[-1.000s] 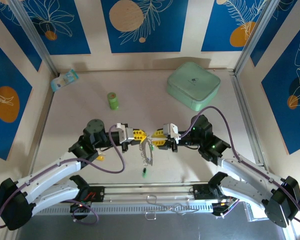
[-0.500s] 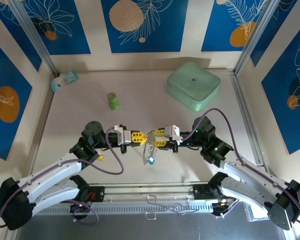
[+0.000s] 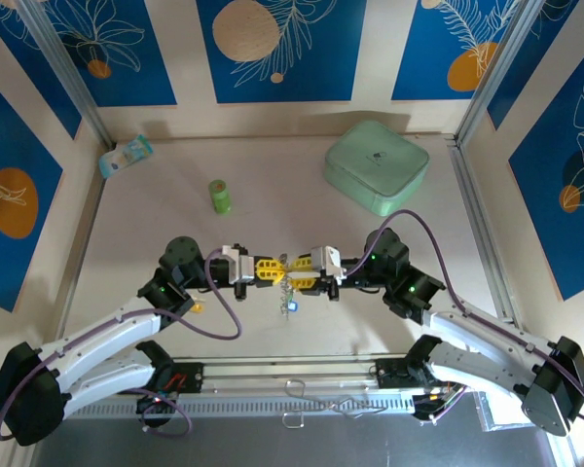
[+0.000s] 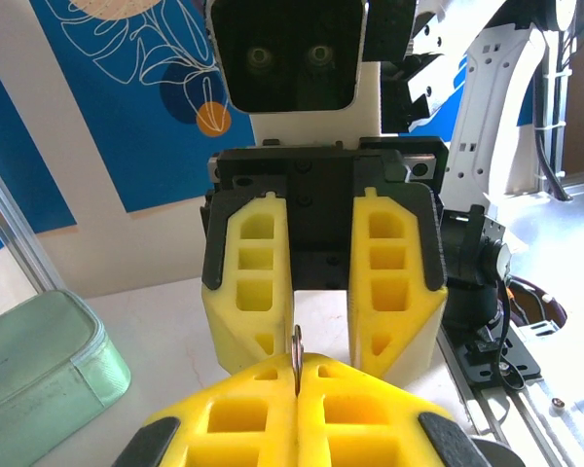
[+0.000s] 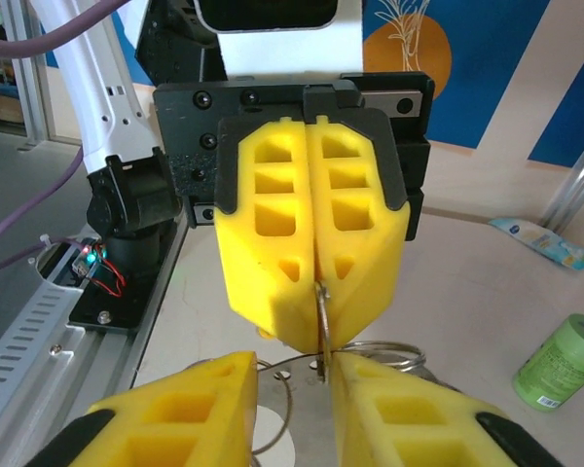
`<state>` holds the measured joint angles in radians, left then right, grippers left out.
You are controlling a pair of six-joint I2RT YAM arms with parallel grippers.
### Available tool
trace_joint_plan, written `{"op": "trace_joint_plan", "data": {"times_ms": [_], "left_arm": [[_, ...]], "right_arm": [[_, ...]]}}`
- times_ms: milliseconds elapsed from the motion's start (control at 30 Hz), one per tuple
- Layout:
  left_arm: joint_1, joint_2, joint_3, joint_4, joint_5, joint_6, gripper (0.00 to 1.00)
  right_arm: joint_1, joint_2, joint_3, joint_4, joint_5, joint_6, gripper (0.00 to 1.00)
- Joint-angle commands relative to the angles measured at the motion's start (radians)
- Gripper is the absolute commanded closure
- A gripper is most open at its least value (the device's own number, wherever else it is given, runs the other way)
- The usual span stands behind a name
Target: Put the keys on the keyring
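Observation:
My left gripper (image 3: 276,268) and right gripper (image 3: 295,266) meet tip to tip above the table's middle. The left gripper (image 4: 297,375) is shut on the thin silver keyring (image 4: 296,348), which stands on edge between its pads. In the right wrist view the keyring (image 5: 322,309) sticks out of the left gripper's fingers (image 5: 273,263), and its wire loops (image 5: 384,352) hang below. The right gripper (image 5: 292,377) is open, with the ring close to its right finger. A blue key (image 3: 292,306) dangles under the ring. A yellow key (image 3: 197,307) lies on the table by the left arm.
A green bottle (image 3: 219,197) stands behind the left arm, a mint case (image 3: 375,165) at the back right, and a small packet (image 3: 125,156) in the back left corner. Purple cables loop from both arms. Walls close in the table's sides.
The right gripper has barely moved, and its tips still nearly touch the left gripper's. A blue key now hangs under the ring. The green key hanging in front a second ago is gone from there.

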<state>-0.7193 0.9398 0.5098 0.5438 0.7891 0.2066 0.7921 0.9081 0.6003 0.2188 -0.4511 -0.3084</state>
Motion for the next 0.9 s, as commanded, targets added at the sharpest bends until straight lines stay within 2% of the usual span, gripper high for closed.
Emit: {"op": "trace_joint_plan", "data": {"times_ms": [0,233,400,467,500,600,700,867], "left_arm": [[0.008,-0.003,-0.010,0.077,0.034,-0.021,1.00],[0.007,-0.004,-0.014,0.084,0.035,-0.026,1.00],[0.008,-0.009,-0.013,0.062,0.018,-0.015,1.00],[0.008,-0.019,-0.010,0.034,-0.020,-0.005,0.98],[0.006,-0.024,-0.009,0.014,-0.046,0.002,0.91],[0.006,-0.038,0.012,-0.100,-0.064,0.015,0.83],[0.001,-0.046,0.047,-0.256,-0.091,0.066,0.82],[-0.012,-0.032,0.109,-0.417,-0.149,0.150,0.83]], "right_arm": [[0.011,0.007,0.029,0.042,0.002,0.015,0.76],[0.012,0.020,0.033,0.059,-0.001,0.029,0.85],[0.013,0.023,0.047,0.037,0.003,0.014,1.00],[0.013,0.022,0.062,-0.010,0.012,-0.008,1.00],[0.015,0.020,0.072,-0.039,0.027,-0.022,1.00],[0.015,0.018,0.111,-0.155,0.053,-0.075,1.00],[0.016,0.027,0.157,-0.270,0.062,-0.121,1.00],[0.030,0.052,0.227,-0.418,0.089,-0.201,1.00]]}}
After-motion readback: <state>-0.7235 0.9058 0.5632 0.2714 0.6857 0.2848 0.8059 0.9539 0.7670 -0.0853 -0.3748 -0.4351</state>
